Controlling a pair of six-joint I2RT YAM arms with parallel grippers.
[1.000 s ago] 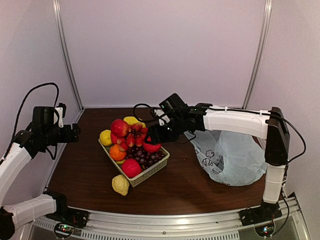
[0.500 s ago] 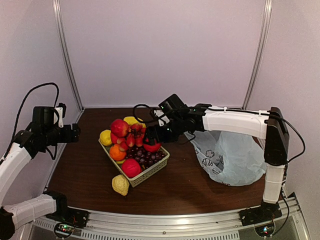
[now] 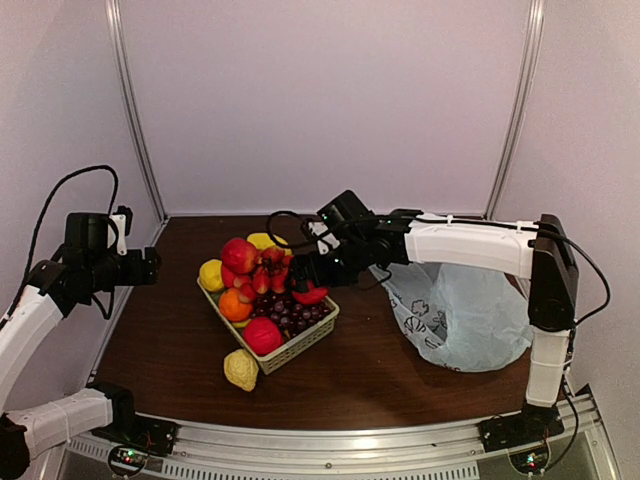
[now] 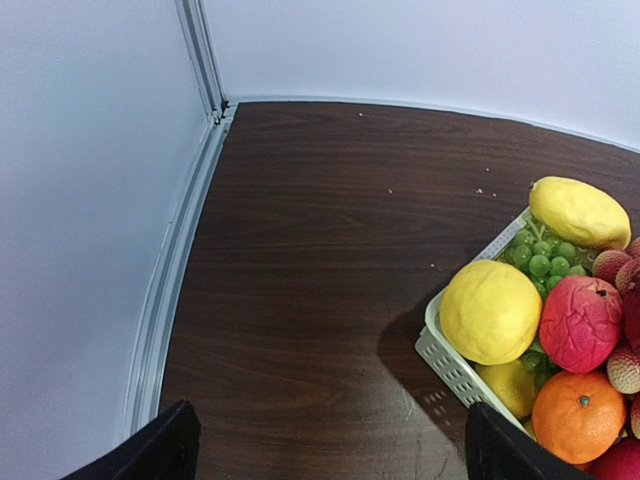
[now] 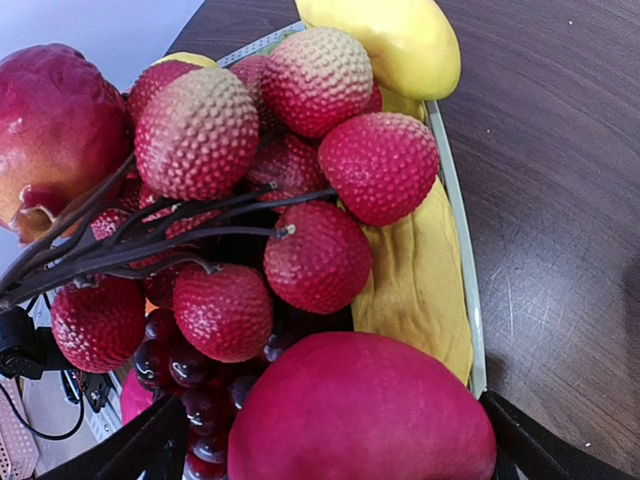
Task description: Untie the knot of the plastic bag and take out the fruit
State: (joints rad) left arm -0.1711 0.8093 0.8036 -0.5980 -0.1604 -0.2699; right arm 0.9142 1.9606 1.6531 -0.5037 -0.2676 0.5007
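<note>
Fruit (image 3: 262, 285) heaps the ribbed plastic basket (image 3: 312, 338) left of the table's (image 3: 380, 385) middle, and a lumpy lemon (image 3: 240, 369) lies at its near corner. By the right edge slumps the thin, crinkled blue bag (image 3: 470, 320), its contents unclear. The right gripper (image 3: 305, 278) stands released over a smooth red piece (image 5: 360, 410), and the left gripper (image 3: 150, 266) gapes empty. The job looks nearly done.

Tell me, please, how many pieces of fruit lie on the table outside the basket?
1: a lumpy yellow fruit beside the near corner of the basket. The bag on the right may hide more.
</note>
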